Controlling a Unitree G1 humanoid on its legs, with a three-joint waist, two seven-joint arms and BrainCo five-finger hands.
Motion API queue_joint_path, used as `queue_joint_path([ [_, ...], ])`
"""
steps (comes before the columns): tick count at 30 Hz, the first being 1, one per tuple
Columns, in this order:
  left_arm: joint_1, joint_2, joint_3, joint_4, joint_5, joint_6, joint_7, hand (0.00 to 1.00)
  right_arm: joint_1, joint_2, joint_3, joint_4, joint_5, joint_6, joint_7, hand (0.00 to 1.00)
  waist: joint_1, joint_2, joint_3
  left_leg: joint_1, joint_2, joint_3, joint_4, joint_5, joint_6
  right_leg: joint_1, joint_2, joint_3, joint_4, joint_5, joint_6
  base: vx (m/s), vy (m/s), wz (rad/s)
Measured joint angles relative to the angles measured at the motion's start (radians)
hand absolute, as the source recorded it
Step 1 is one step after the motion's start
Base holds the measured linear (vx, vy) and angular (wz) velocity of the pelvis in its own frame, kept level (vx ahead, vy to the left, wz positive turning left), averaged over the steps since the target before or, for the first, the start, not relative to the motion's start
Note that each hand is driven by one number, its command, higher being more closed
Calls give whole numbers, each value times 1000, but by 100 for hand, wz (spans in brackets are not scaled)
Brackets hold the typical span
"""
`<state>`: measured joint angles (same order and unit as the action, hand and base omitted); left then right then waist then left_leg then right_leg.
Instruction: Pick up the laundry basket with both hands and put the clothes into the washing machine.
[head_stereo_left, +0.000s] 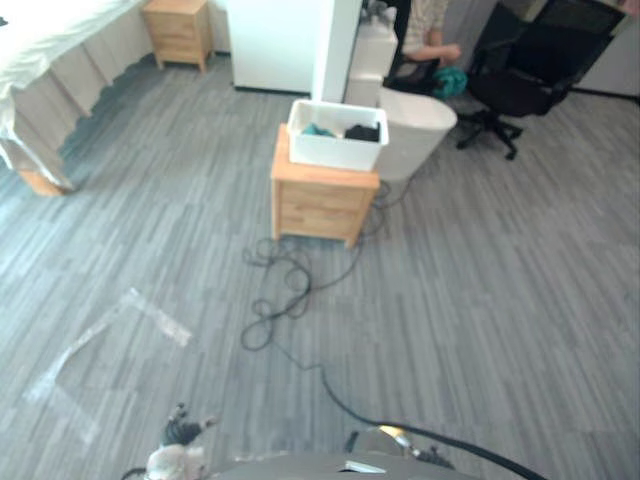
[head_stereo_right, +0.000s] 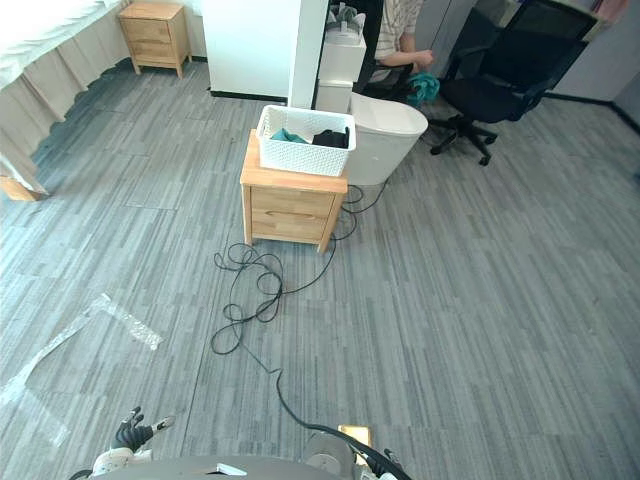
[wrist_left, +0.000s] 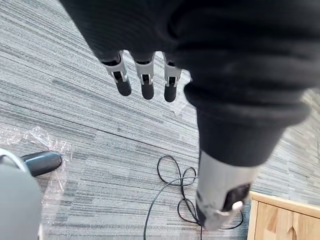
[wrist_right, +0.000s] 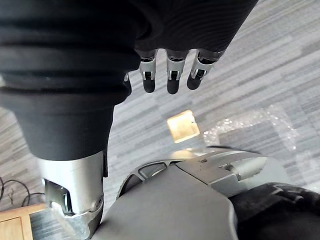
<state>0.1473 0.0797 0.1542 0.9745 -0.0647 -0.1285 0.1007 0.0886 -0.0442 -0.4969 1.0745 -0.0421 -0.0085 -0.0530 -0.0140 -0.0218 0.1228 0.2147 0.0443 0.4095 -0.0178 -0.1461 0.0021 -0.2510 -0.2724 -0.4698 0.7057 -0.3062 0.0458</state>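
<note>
Clothes (head_stereo_right: 332, 138) half hidden inside basket (head_stereo_right: 300, 157); person (head_stereo_right: 402, 30) cut off.

Upper centre: laundry basket (head_stereo_right: 300, 158) on nightstand (head_stereo_right: 290, 210), clothes (head_stereo_right: 333, 138) inside. Just behind, rightward: toilet (head_stereo_right: 392, 132). Upper right: office chair (head_stereo_right: 500, 95). Upper left: bed (head_stereo_right: 40, 80), cabinet (head_stereo_right: 152, 35).

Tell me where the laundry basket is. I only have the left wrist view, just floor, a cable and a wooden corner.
Observer: The white laundry basket sits on top of a wooden nightstand, across the floor ahead of the robot.
Operator: Anything in it?
Observer: Yes, a teal garment and a dark garment.
Operator: Is the right hand busy?
Observer: No, the right hand has straight fingers and holds nothing.
</note>
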Motion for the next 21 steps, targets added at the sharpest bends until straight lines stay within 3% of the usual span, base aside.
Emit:
queue_joint_path([
  [3,-31,-7,0,26,6,2,-1,0,-12,-7,5,-8,0,-10,0,0,-3,14,24,25,33,-5,-2,-4,-7,-93,25,-1,-136,63,5,356,-63,17],
  [4,-45,-12,1,26,9,2,-1,0,-19,-11,5,-14,0,-10,1,0,-2,21,47,49,42,-2,-1,-5,-9,-119,34,16,-234,139,6,500,-173,18],
  [5,-53,-13,3,26,10,2,0,0,-17,-8,5,-24,0,-11,10,0,-6,18,54,69,43,4,-1,-7,-45,-129,37,18,-341,227,8,339,-139,19],
  [7,-53,-13,15,25,9,1,0,0,-12,-2,5,-27,-1,-8,12,0,-12,4,59,115,41,3,0,-40,-102,-131,33,41,-417,300,-2,520,-300,23],
  [8,-51,-21,34,27,9,2,1,0,-9,-5,3,-24,0,-9,21,0,-18,6,58,139,53,-3,17,-59,-131,-162,38,80,-328,375,-64,575,-389,19],
  [10,-56,-29,39,25,9,1,2,0,-3,-4,3,-28,-1,-18,37,0,-27,9,55,77,110,-12,169,-63,-136,-185,40,78,-227,287,-77,359,-343,12],
  [11,-64,-35,39,23,7,1,1,0,2,-5,-1,-25,-3,-16,42,0,-38,25,60,-11,190,-36,395,-53,-141,-159,68,54,-221,239,-90,462,-498,-1],
  [12,-67,-47,41,15,2,0,2,0,7,-6,-13,-22,-4,-8,37,0,-33,50,70,-86,281,-59,613,20,-133,-116,114,38,-219,196,-118,577,-549,-14],
  [13,-66,-52,41,14,-3,-1,1,0,7,-14,-13,-16,-4,-5,28,0,-25,60,73,-118,331,-59,724,65,-125,-91,138,35,-220,178,-139,596,-478,-48],
  [14,-66,-58,41,13,-13,-1,1,0,7,-26,-3,6,-4,-2,19,0,-13,67,73,-175,400,-48,941,74,-111,-41,178,46,-224,141,-155,492,-336,-53],
  [15,-65,-60,41,9,-16,-1,1,0,10,-27,5,7,-4,4,17,0,-11,62,79,-214,430,-36,1074,42,-94,29,205,54,-252,120,-166,459,-283,-48],
  [18,-60,-60,39,-54,-24,-7,2,0,-2,-29,26,7,-5,3,-5,0,-4,34,89,-312,424,36,1114,-29,-71,188,240,72,-381,111,-156,421,-220,-19],
  [21,-63,-60,30,-64,-23,-13,1,0,-32,-38,60,0,-5,1,-21,0,3,28,91,-382,379,113,931,-66,-77,267,242,94,-461,120,-144,424,-112,-23],
])
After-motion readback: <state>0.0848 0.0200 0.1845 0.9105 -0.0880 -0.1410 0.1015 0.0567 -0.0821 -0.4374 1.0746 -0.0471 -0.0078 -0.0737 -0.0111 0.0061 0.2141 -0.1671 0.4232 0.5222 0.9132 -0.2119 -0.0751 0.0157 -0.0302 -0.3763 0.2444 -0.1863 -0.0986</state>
